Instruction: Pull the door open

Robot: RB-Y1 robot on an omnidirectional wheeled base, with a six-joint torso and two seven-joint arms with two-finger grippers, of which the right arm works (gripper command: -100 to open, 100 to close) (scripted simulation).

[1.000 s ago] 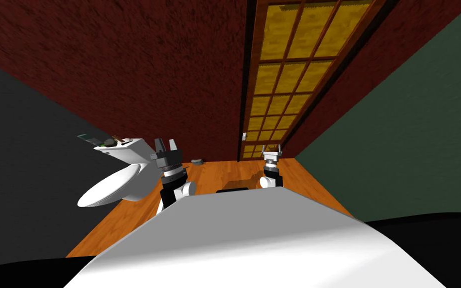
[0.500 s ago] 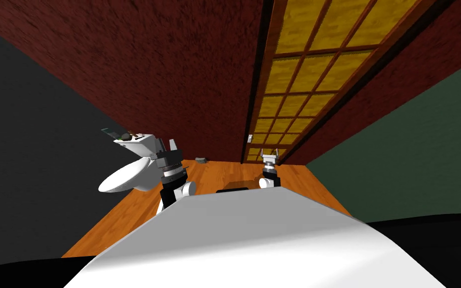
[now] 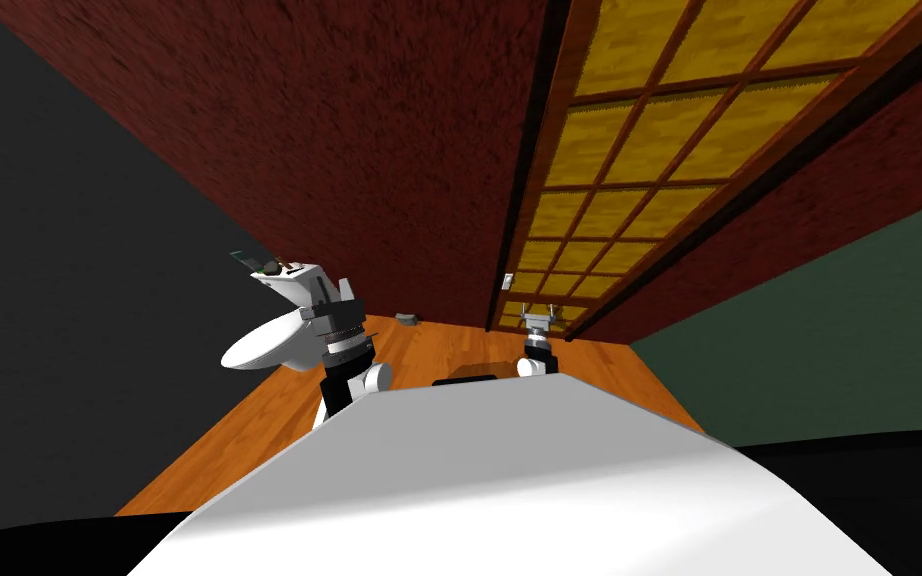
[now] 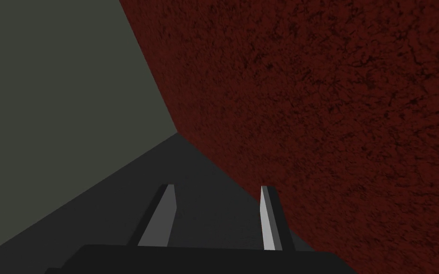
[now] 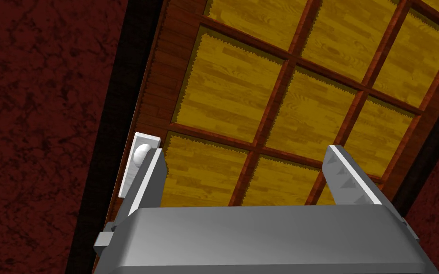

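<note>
The right claw (image 5: 245, 150), spread wide and holding nothing, is facing the yellow-panelled door (image 5: 233, 85) in the far wall, its round white knob (image 5: 141, 153) lying just left of the claw, far nearer this arm than the open, empty left claw (image 4: 216, 188).

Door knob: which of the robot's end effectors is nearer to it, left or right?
Right. The right end effector faces the door, one finger close by the white door knob. The left end effector points at the dark red wall, beside the toilet.

Door (image 3: 609, 140) shut, yellow panels in red-brown grid (white knob (image 5: 141, 153) at edge).
</note>
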